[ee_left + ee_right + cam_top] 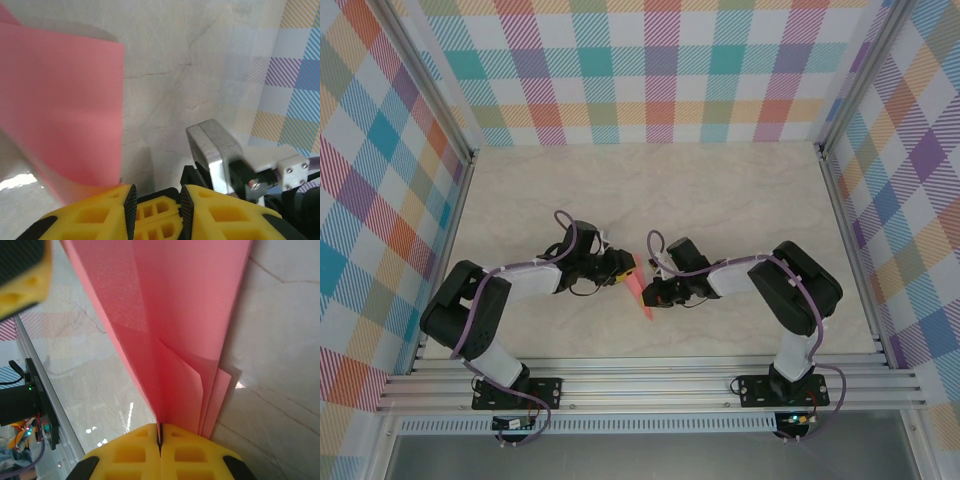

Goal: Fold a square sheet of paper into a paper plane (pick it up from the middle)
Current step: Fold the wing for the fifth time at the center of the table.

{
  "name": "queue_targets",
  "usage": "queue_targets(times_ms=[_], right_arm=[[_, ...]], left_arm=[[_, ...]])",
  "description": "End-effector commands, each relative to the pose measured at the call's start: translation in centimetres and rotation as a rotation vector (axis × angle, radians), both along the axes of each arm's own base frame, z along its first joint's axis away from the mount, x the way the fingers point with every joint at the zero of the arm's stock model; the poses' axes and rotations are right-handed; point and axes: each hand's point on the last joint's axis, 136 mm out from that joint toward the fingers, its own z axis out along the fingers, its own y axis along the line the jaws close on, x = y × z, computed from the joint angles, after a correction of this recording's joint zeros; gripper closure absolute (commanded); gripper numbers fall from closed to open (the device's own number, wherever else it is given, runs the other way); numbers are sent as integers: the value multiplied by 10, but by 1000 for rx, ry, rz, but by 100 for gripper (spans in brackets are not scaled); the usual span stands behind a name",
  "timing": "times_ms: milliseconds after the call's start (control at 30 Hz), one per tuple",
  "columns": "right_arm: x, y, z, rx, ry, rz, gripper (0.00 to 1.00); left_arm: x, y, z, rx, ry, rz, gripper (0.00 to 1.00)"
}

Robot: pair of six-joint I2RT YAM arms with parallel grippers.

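Right gripper (160,432) is pinched tight on the paper plane (175,315), with layered folds fanning up from its closed pads. The pink wedge hangs over the middle of the table (720,190), toward the near edge. Left gripper (157,200) sits just beside it, fingers parted, nothing between them. Main creases look done; a last wing fold or the release may remain. No lettering readable anywhere.
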Motion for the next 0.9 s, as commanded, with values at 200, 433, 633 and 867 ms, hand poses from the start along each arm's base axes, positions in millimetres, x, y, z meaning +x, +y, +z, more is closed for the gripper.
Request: queue_targets(times_ms=[200,433,633,867], right_arm=[[-26,-26,-44,-134,165,-34,98],[-26,-28,-45,-140,173,-39,98],[-26,-29,-46,-143,179,-46,98],[-27,-30,-48,-149,187,-49,97]], left_arm=[[-11,-4,18,-36,-106,-34,63],[-4,-21,19,-71,-113,-83,63],[-1,-24,4,-57,-86,-89,64],[-2,-22,-17,-17,-59,-96,64]])
